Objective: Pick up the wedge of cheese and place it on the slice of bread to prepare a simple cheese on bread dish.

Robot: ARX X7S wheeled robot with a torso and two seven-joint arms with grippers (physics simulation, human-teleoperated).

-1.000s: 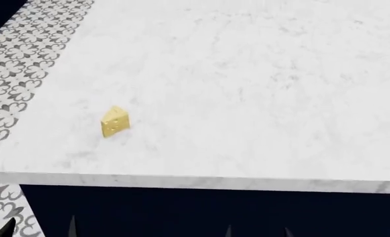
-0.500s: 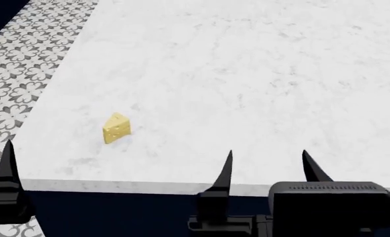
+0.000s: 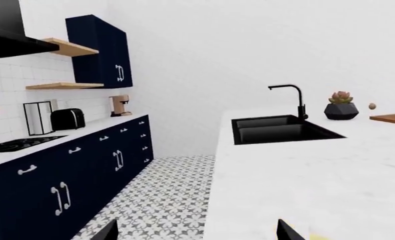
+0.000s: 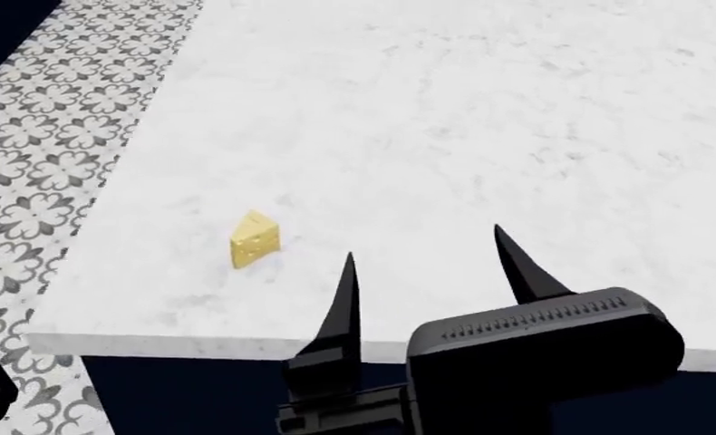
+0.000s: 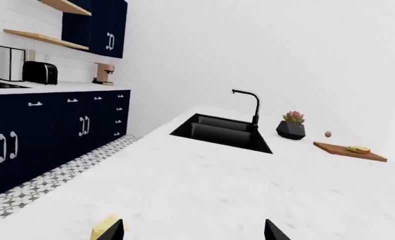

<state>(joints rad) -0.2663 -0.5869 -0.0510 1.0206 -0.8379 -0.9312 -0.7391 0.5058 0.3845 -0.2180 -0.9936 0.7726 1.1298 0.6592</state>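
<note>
STAGE: approach, nothing grasped | wedge of cheese (image 4: 254, 240): on marble counter (image 4: 479, 109) near its front edge | right gripper (image 4: 437, 272): spread, empty, beside it | left gripper (image 3: 194, 232): spread, empty | slice of bread (image 5: 359, 149): on far wooden board (image 5: 349, 151) | LEFT: grasp, carry, place

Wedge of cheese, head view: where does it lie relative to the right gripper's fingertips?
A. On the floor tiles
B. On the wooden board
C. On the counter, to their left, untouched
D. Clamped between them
C. The wedge of cheese sits on the marble counter, left of the open right gripper, touching neither finger.
</note>
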